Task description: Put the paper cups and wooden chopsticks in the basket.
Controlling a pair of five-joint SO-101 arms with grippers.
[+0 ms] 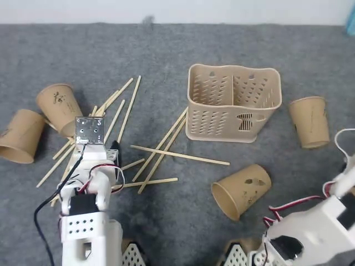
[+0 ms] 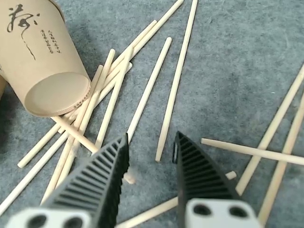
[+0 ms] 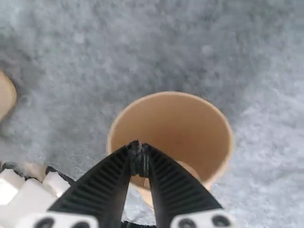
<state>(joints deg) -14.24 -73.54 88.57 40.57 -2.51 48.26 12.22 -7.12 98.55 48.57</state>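
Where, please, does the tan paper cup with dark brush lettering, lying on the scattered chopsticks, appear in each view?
High view: the tan paper cup with dark brush lettering lies at left, just beyond the left arm.
Left wrist view: same cup, round base facing the camera, beyond the open left pincer.
Right wrist view: a different tan paper cup, mouth facing the camera.
Shared landmark: pale wooden chopsticks under the lettered cup's base.
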